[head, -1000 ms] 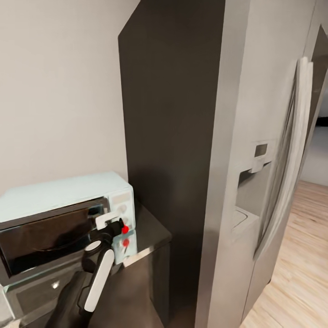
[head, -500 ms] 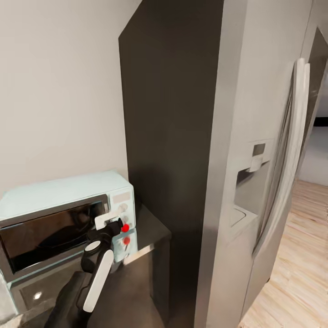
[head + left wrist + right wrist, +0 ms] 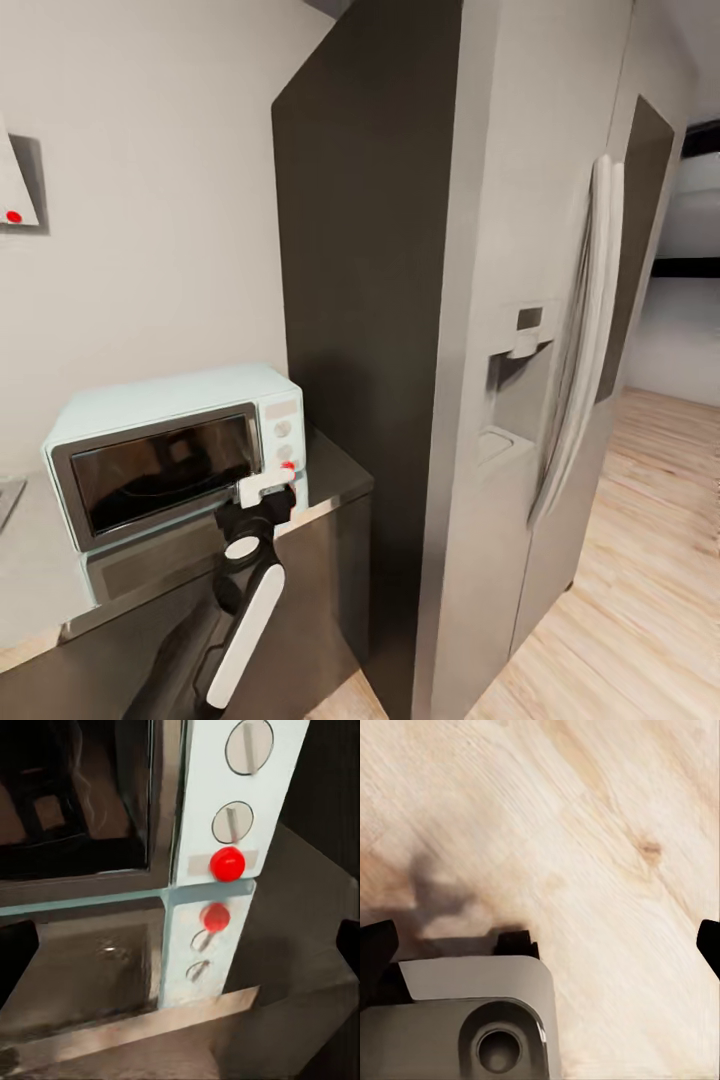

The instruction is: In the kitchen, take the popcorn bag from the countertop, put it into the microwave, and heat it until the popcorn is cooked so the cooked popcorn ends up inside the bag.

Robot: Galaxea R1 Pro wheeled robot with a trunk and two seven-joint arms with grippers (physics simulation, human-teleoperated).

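The pale mint-blue microwave (image 3: 165, 440) stands on the grey countertop (image 3: 335, 483) with its dark glass door shut. Its side panel (image 3: 232, 802) carries two knobs and a lit red light (image 3: 227, 863), which is mirrored in the shiny worktop. My left gripper (image 3: 272, 495) hovers open just in front of that panel, below the red light (image 3: 288, 466); its dark fingertips (image 3: 15, 956) stand far apart with nothing between them. The popcorn bag is hidden; behind the glass I make out only dim brownish shapes. My right gripper (image 3: 540, 945) hangs open over the wooden floor.
A tall dark panel (image 3: 370, 300) rises right beside the microwave, then a grey fridge (image 3: 520, 400) with a dispenser and long handle. Light wooden floor (image 3: 640, 600) stretches at the right. Part of my base (image 3: 472, 1020) lies below the right gripper.
The microwave door is still shut. The head camera has drawn back and up, so the whole scene looks smaller. The left gripper stays by the panel.
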